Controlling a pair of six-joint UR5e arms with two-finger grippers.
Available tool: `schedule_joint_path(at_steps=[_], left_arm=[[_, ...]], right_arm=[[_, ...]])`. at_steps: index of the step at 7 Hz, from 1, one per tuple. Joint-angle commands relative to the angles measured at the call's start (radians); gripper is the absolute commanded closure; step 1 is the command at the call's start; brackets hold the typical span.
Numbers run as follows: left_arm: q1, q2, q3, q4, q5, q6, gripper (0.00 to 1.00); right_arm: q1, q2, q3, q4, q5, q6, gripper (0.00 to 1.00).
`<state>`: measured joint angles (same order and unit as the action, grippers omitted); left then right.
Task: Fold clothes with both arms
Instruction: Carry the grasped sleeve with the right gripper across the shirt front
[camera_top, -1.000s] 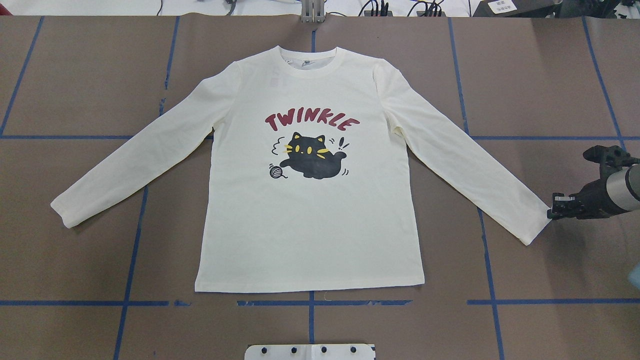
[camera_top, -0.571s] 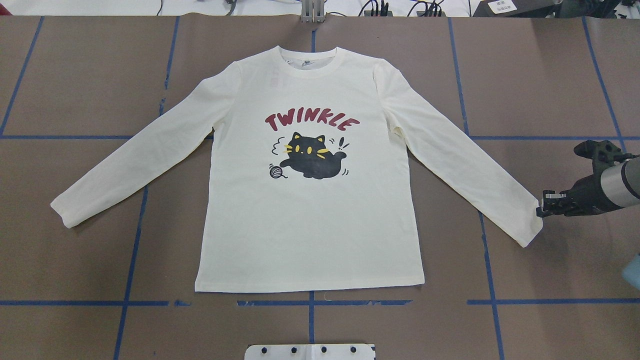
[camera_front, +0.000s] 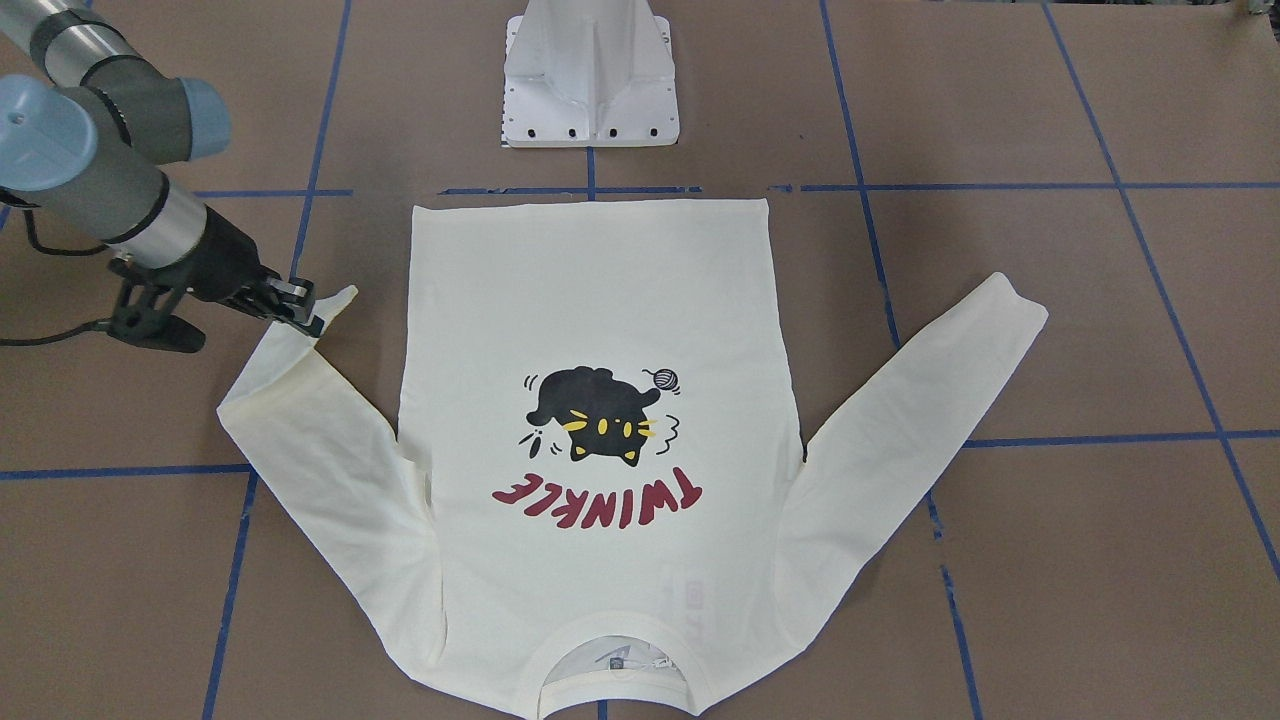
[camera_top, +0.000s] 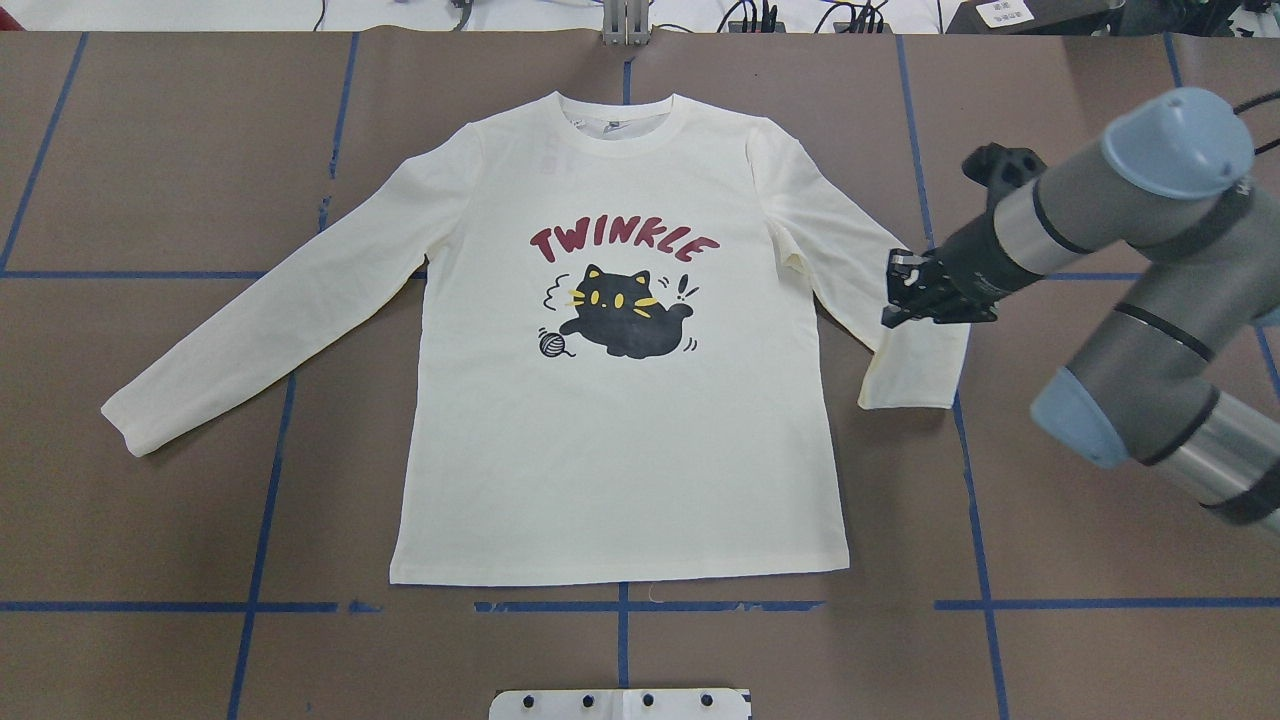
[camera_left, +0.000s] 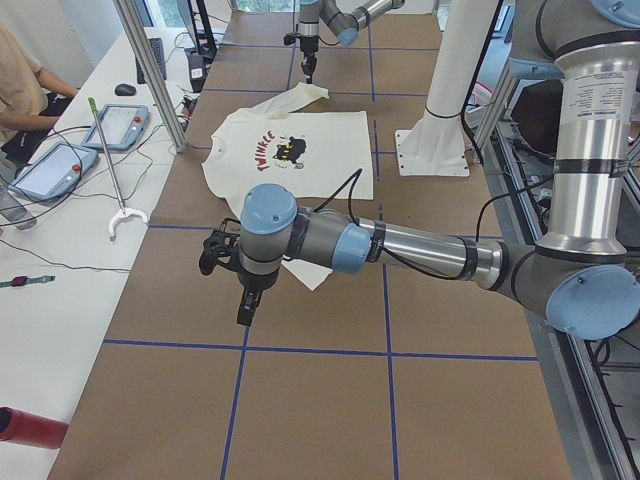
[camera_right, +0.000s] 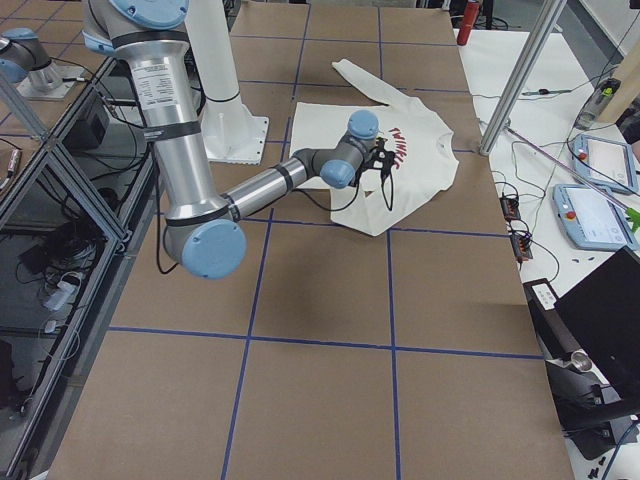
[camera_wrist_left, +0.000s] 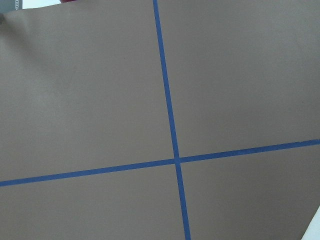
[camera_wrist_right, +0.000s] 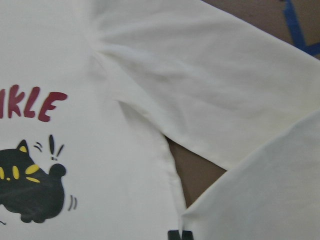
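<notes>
The cream long-sleeved shirt (camera_top: 620, 450) lies flat, print up, with its collar at the far side. My right gripper (camera_top: 892, 292) is shut on the cuff of the right sleeve (camera_top: 915, 365). It holds the cuff above the sleeve's upper part, so the sleeve doubles back on itself. The front-facing view shows the same grip (camera_front: 305, 308) beside the shirt (camera_front: 590, 290). In the right wrist view the lifted sleeve (camera_wrist_right: 270, 195) hangs beside the body. The left sleeve (camera_top: 270, 320) lies stretched out. My left gripper (camera_left: 246, 305) hovers over bare table; I cannot tell its state.
The brown table cover carries a grid of blue tape lines (camera_top: 265, 450). The white pedestal base (camera_front: 590, 90) stands near the shirt's hem. A side table with tablets (camera_left: 55, 165), a grabber stick (camera_left: 105, 150) and a seated person (camera_left: 20, 90) runs along the far edge.
My right gripper closed on the right cuff, then carried it inward and away from me. The sleeve, earlier stretched straight, now folds back on itself.
</notes>
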<state>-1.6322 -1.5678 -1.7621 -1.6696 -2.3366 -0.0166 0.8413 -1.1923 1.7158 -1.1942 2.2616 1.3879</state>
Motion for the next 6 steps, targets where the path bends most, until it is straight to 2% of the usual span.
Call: schedule_joint_path(at_steps=[1,2,3,4,6], left_arm=[[0.0,0.0,-0.005,0.001,-0.033,0.0,0.0],[0.0,0.002,-0.01,0.001,-0.033,0.0,0.0],[0.0,0.0,-0.022,0.007,-0.035,-0.002,0.0],[0.002,0.0,-0.025,0.004,-0.033,-0.003,0.0],[0.002,0.002,-0.025,0.004,-0.035,-0.002,0.0]], right_arm=[[-0.056,0.337,-0.202,-0.11,-0.061,0.058,1.0],[-0.121,0.525,-0.36,-0.099,-0.182,0.144,1.0],[-0.205,0.68,-0.54,-0.047,-0.28,0.154,1.0],[-0.25,0.748,-0.632,0.035,-0.334,0.161,1.0],[-0.364,0.795,-0.657,0.05,-0.487,0.16,1.0]])
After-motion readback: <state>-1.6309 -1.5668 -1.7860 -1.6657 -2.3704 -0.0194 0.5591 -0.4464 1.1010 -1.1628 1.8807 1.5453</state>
